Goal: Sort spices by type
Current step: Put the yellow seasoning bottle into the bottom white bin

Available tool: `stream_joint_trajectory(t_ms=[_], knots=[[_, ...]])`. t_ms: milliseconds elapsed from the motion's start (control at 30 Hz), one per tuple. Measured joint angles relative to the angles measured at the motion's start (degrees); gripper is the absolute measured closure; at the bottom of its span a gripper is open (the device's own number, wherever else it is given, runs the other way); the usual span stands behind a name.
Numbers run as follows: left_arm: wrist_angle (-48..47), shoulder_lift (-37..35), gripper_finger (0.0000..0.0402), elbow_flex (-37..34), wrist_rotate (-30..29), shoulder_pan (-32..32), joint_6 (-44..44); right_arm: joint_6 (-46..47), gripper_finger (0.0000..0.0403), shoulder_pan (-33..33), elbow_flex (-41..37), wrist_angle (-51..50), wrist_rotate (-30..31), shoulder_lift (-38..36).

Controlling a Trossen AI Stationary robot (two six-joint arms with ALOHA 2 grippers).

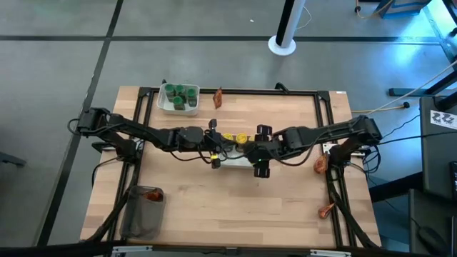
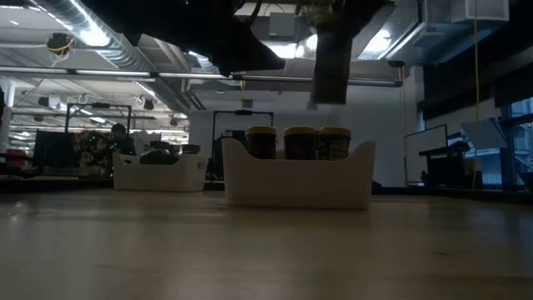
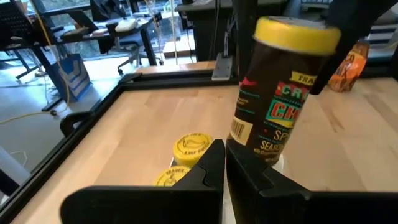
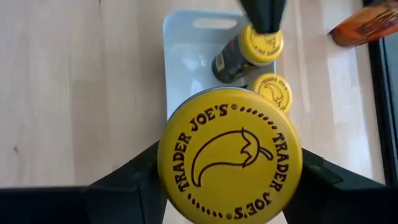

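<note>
The right gripper (image 4: 227, 186) is clamped on a yellow-lidded jar (image 4: 229, 154) above the white tray (image 4: 186, 56) mid-table, the left gripper (image 3: 225, 163) sits pinched shut alongside, and the overhead and low views show green-lidded jars (image 1: 178, 95) parked in the far tray (image 1: 163, 103).

Wooden table (image 1: 235, 200) bears trays (image 1: 166, 106), packets (image 1: 218, 98), tub (image 1: 141, 214).

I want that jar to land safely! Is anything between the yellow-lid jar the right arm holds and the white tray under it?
Nothing blocks it: the held jar hangs over a bare part of the white tray; three yellow-lidded jars sit further along.
</note>
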Motion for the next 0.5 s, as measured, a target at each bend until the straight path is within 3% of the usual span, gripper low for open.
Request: stream_joint_trajectory(t_ms=[267,500], knots=[[-3.1,-2.7,0.0398,0.0,-0.8,-0.8,0.3,-0.5,0.0173,0.0,-0.1,-2.3,0.3,1.8],[-6.7,-5.2,0.0398,0.0,-4.9,-2.9,0.8,-1.4,0.0173,0.0,-5.8,1.1,0.6,1.0]])
